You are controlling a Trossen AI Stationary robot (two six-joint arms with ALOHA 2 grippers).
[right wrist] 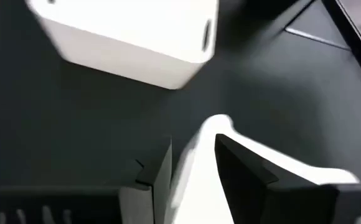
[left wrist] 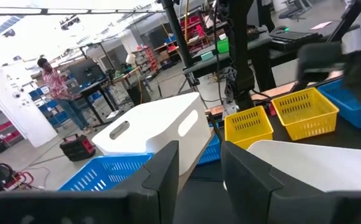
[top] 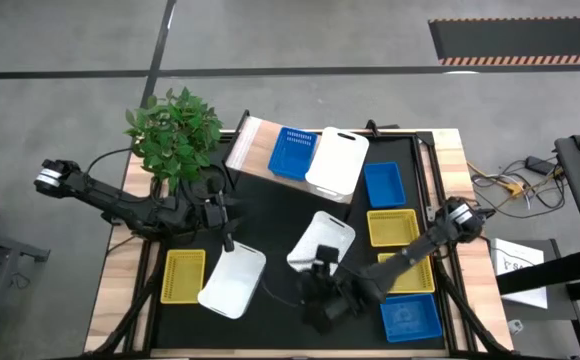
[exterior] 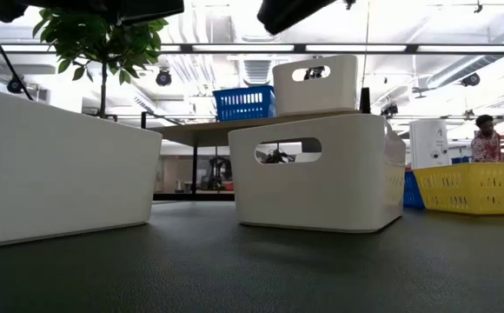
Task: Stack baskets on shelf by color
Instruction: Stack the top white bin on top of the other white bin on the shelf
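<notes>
The wood-grain shelf (top: 254, 134) stands at the table's far edge. It carries a blue basket (top: 294, 152) and a white basket (top: 337, 160). A white basket (top: 322, 240) rests on its base mid-table, and another white basket (top: 233, 281) sits toward the near left. My right gripper (top: 322, 268) (right wrist: 193, 177) is open above the middle white basket's (right wrist: 199, 149) near end. The low view shows it well above that basket (exterior: 313, 174). My left gripper (top: 228, 240) (left wrist: 200, 171) is open, raised over the table just beyond the near-left white basket, and faces the shelf.
A yellow basket (top: 183, 275) lies at the near left. Along the right side are a blue basket (top: 384, 184), two yellow baskets (top: 393, 226) (top: 416, 275) and a blue basket (top: 410, 318). A potted plant (top: 173, 135) stands left of the shelf. A person (exterior: 487, 139) is in the room behind.
</notes>
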